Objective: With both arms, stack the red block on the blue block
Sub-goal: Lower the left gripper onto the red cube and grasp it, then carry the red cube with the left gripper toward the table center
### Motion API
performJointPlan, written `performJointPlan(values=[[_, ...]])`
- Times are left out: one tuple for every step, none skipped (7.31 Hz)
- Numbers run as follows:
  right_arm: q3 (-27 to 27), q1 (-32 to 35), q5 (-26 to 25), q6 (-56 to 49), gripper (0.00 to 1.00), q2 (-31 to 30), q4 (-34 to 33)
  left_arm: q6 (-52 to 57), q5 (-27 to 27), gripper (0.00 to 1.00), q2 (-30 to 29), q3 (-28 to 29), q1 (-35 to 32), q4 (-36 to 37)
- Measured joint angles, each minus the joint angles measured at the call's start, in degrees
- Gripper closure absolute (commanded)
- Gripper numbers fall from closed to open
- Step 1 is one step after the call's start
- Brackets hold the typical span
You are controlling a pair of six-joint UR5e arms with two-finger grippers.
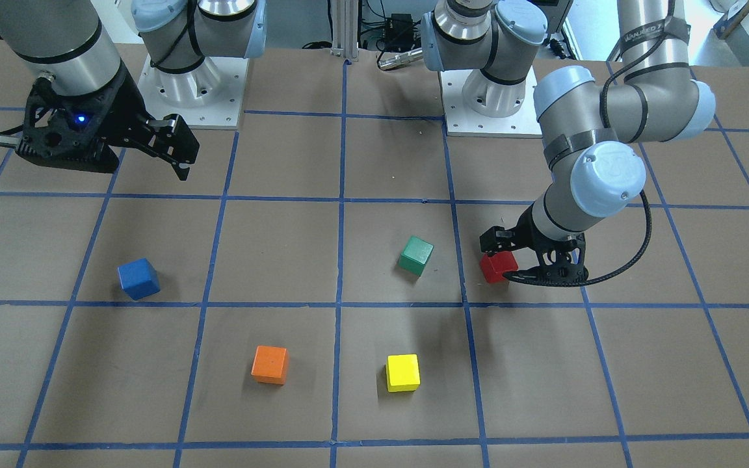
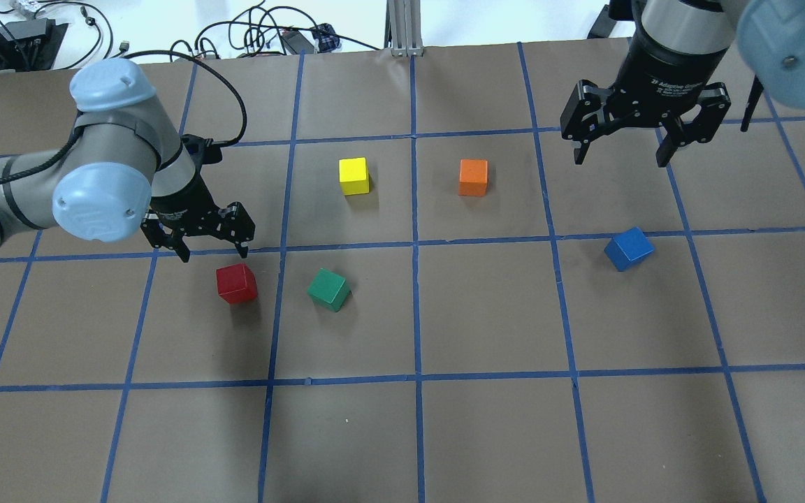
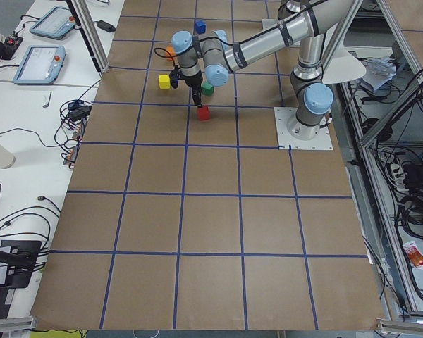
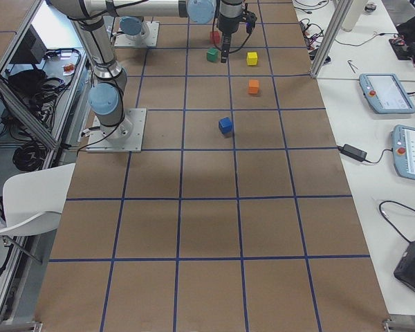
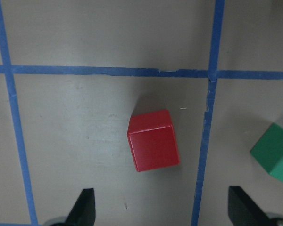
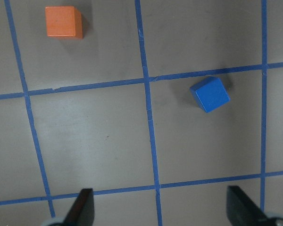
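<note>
The red block [image 2: 236,283] sits on the brown table on my left side and shows in the centre of the left wrist view [image 5: 153,140]. My left gripper [image 2: 214,251] is open and empty. It hovers low, just past the block's far side, not around it. The blue block [image 2: 629,248] sits on the right side, turned a little, and also shows in the right wrist view [image 6: 209,94]. My right gripper [image 2: 620,159] is open and empty, held high, beyond the blue block.
A green cube [image 2: 329,289] lies close to the right of the red block. A yellow cube [image 2: 354,175] and an orange cube [image 2: 473,177] sit further back near the middle. Blue tape lines grid the table [image 2: 486,314].
</note>
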Motion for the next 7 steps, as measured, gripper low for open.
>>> performJointPlan(values=[[0.00, -0.04, 0.09, 0.03, 0.00, -0.05, -0.03, -0.08, 0.01, 0.00, -1.54, -1.89, 0.18, 3.30], [0.00, -0.06, 0.10, 0.02, 0.00, -0.08, -0.02, -0.40, 0.06, 0.21, -2.83, -3.30, 0.35, 6.20], [0.06, -0.07, 0.07, 0.03, 0.00, -0.10, -0.02, -0.63, 0.13, 0.60, -3.82, -4.10, 0.41, 8.25], [0.10, -0.07, 0.10, 0.06, 0.00, -0.11, -0.03, -0.51, 0.19, 0.75, -4.28, -4.61, 0.44, 9.12], [0.13, -0.07, 0.14, 0.08, 0.00, -0.11, -0.06, -0.27, 0.24, 0.76, -4.29, -4.96, 0.46, 9.40], [0.14, -0.07, 0.16, 0.05, 0.00, -0.08, -0.03, -0.24, 0.33, 0.76, -4.07, -4.91, 0.46, 9.45], [0.14, -0.07, 0.17, -0.03, 0.00, 0.02, 0.09, -0.37, 0.36, 0.75, -3.54, -4.21, 0.33, 9.27]])
